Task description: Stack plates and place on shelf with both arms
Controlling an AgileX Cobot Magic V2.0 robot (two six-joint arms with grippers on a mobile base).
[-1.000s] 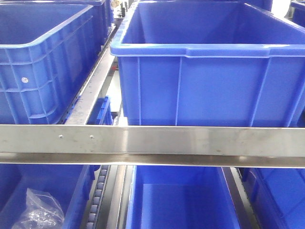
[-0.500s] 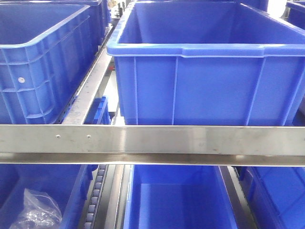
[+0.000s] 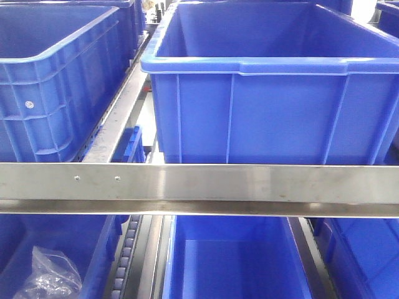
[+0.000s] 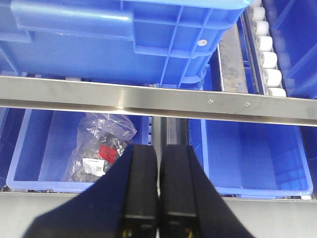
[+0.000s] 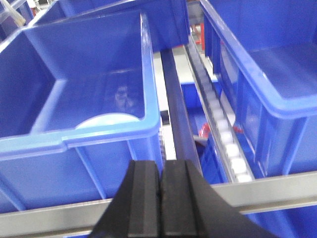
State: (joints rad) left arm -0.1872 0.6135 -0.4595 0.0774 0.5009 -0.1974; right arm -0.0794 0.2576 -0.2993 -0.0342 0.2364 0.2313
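A: Where is the plate (image 5: 106, 120)?

B: Its pale rim shows inside the blue crate (image 5: 89, 134) on the upper tier, in the right wrist view only.

A: The grippers?

B: The left gripper (image 4: 158, 186) and the right gripper (image 5: 159, 198) are both clenched and hold nothing.

A: The risk?

B: Probably collision: the steel rail (image 3: 199, 182) and crate walls crowd any reach.

A: The setting?

B: Roller-track shelving (image 4: 265, 54); a bagged item (image 4: 101, 148) lies in a lower crate.
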